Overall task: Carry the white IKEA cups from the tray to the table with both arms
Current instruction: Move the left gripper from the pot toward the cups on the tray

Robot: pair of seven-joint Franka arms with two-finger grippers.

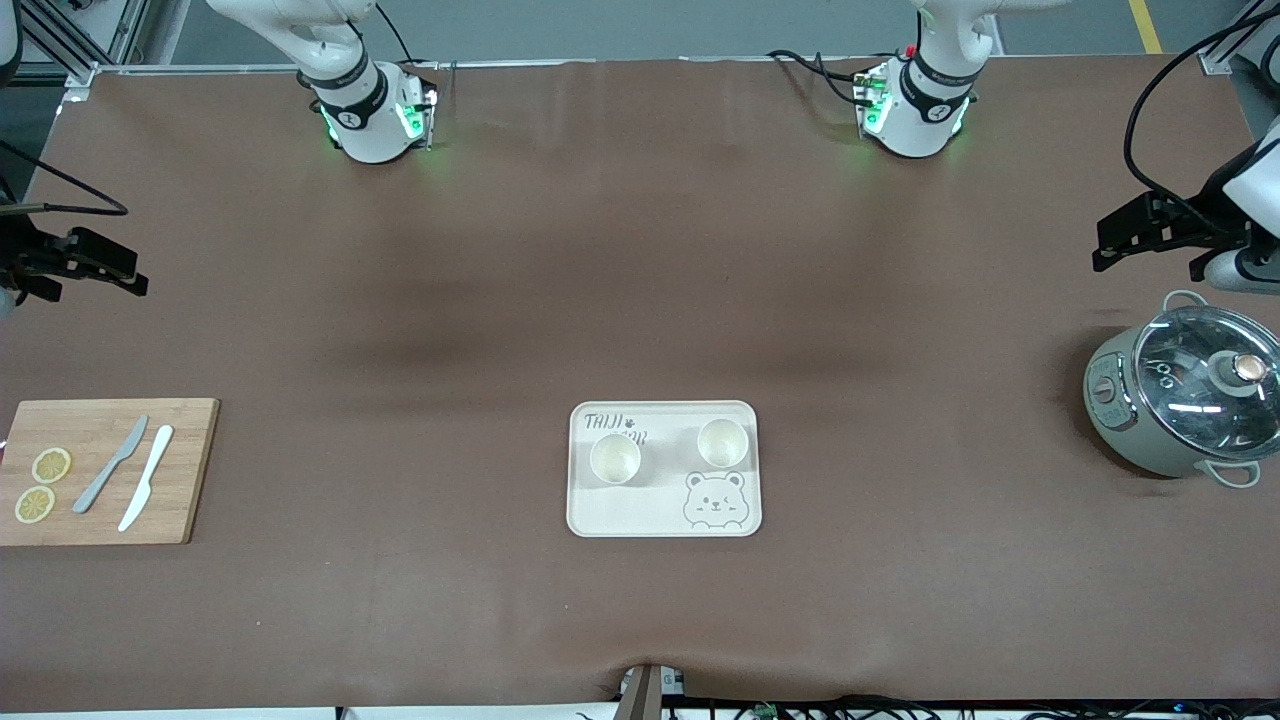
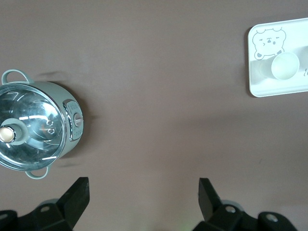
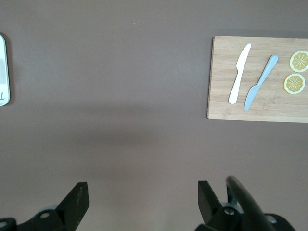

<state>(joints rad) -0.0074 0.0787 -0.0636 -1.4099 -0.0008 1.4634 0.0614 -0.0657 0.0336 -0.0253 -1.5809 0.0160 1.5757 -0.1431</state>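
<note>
Two small cream-white cups stood upright on a pale tray [image 1: 664, 520] printed with a bear. The tray lay on the brown counter [image 1: 640, 300], about midway along it and toward the edge nearest the front camera. One cup [image 1: 615, 459] sat toward my right arm's end of the tray, over some printed lettering. The other cup [image 1: 722, 443] sat toward my left arm's end, just above the bear drawing and slightly farther from the front camera. The two cups were apart, not touching, and both looked empty.

My left hand [image 1: 1135, 235] hung over the counter's edge at my left arm's end, released, its two black fingers [image 2: 77, 195] spread wide and holding nothing. Near it on the counter stood a grey-green pot [image 1: 1180, 400] with a glass lid and a round knob.

My right hand [image 1: 95, 262] hung over the counter's edge at my right arm's end, also released, fingers [image 3: 77, 197] wide apart and empty. Toward that corner, nearer the front camera, lay a wooden cutting board [image 1: 190, 470]. On it rested a grey knife [image 1: 110, 464], a white knife [image 1: 146, 491] just beside it, and two lemon slices [image 1: 42, 485].
</note>
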